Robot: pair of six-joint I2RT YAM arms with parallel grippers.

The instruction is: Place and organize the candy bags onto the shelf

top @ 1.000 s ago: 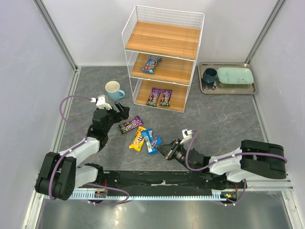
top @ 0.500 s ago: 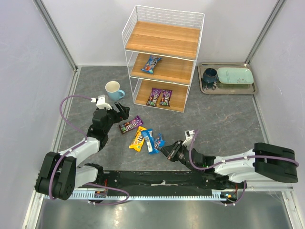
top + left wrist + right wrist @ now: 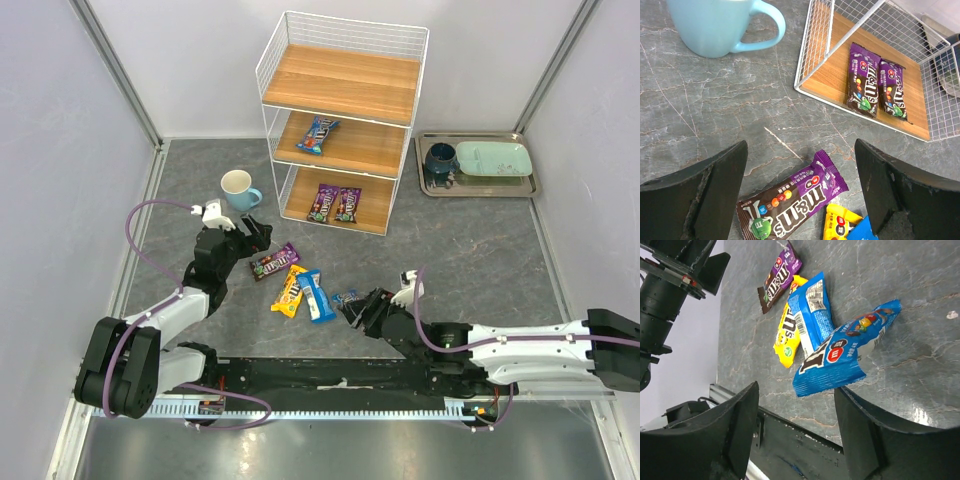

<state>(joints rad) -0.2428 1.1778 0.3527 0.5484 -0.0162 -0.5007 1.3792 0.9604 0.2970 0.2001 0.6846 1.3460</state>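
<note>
The left gripper is held wide open above a glossy purple candy packet, untouched. The right gripper is spread just in front of a glossy blue candy packet, nothing gripped.

Left arm and right arm: white moulded link shells joined by black cylindrical joint housings. A purple cable loops loosely along each arm, running back from behind the jaws. A small white block is mounted just behind each pair of jaws. The fingers are matte black, flat and wedge-shaped, with rough, scuffed edges.
</note>
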